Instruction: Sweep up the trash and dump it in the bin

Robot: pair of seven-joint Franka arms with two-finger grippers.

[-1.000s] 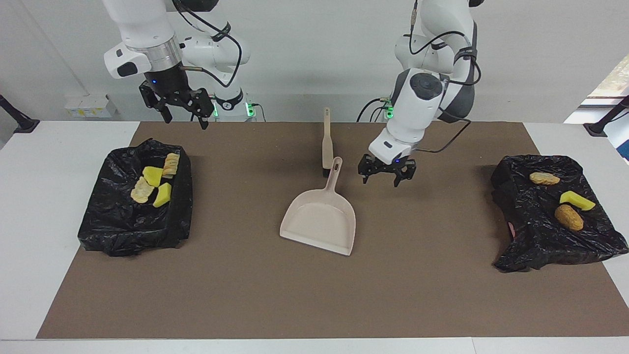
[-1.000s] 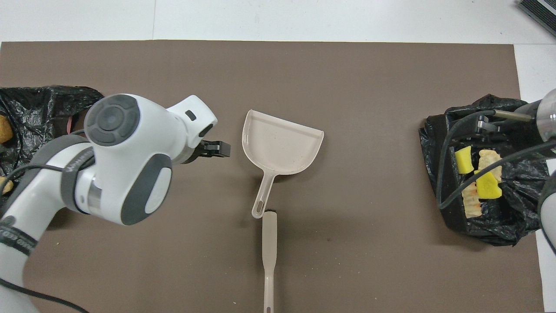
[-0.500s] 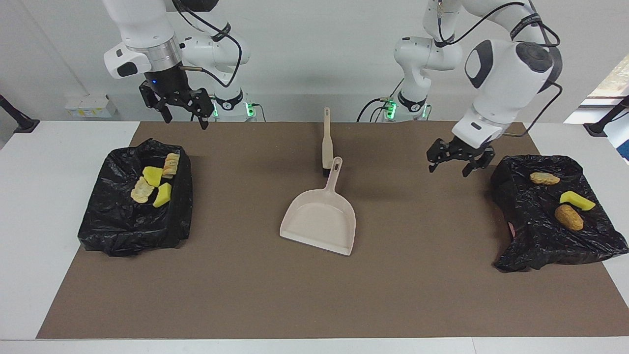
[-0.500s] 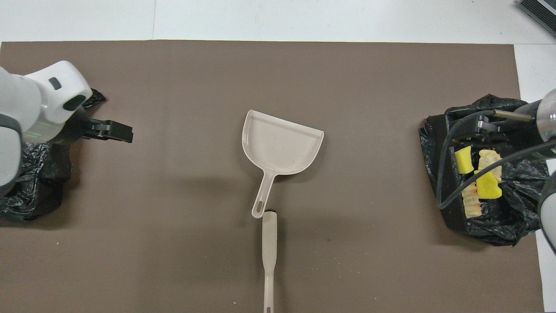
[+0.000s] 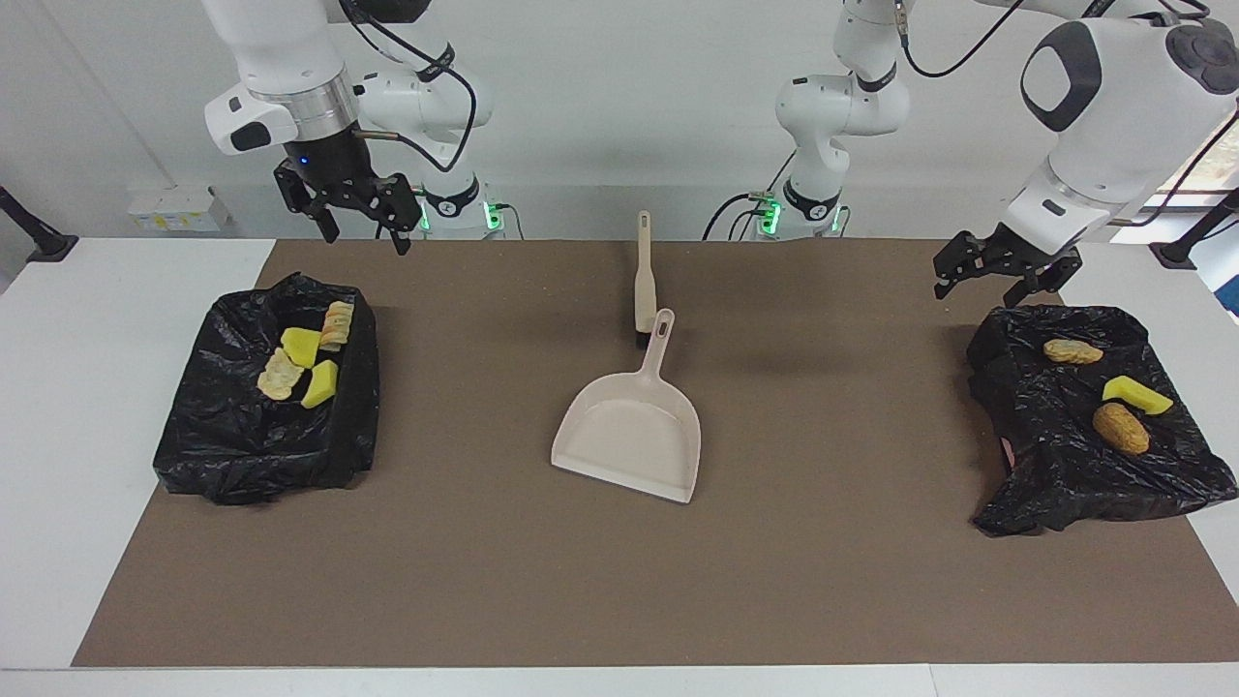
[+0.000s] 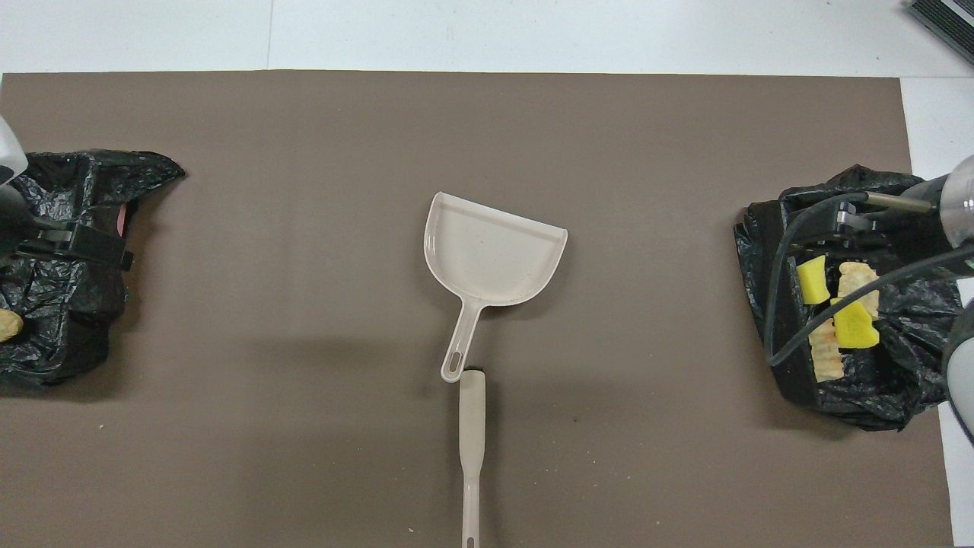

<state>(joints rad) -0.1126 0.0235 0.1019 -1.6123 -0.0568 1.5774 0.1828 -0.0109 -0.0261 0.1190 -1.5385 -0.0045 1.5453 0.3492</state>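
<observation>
Desk [image 5: 58, 407] carried brown mat [image 5: 619, 581]. Two bag-lined bins, one at each arm's end [image 5: 261, 436] [image 5: 1074, 465], already held all trash [image 5: 300, 363] [image 5: 1113, 397]: sweeping judged finished. Dustpan [image 5: 629, 436] lay empty mid-mat, brush [image 5: 644, 276] at its handle, nearer robots, both let go. Left pincer [image 5: 997, 281] spread, empty, over its bin's edge. Right pincer [image 5: 353, 218] spread, empty, above its bin.

Seven trash lumps [image 5: 301, 347], two bins [image 5: 223, 436], one dustpan [image 5: 629, 436].

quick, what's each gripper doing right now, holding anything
Left gripper: open, empty, over the bin at its end.
Right gripper: open, empty, waiting.
</observation>
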